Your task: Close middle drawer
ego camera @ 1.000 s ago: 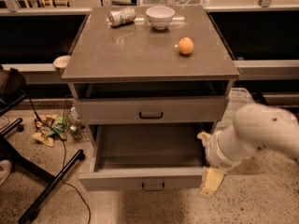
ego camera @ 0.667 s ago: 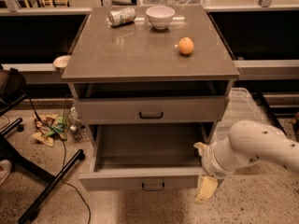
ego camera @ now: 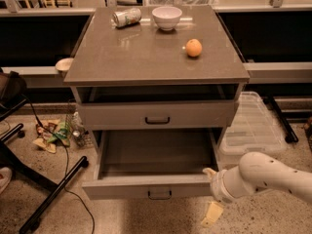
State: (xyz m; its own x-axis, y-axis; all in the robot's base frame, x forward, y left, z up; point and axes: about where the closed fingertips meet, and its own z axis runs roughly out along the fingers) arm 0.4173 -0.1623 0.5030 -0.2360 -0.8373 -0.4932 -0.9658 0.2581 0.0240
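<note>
A: Position of the middle drawer [ego camera: 146, 186]?
B: Pulled well out below the upper drawer [ego camera: 157, 115].
A: The gripper [ego camera: 211, 193]?
B: At the drawer front's right end, fingers spread apart.

We run one camera: high in front, tilted down, close on the bench [ego camera: 141, 57] and open middle drawer [ego camera: 122, 188]; gripper [ego camera: 211, 193] sits lower right.
</note>
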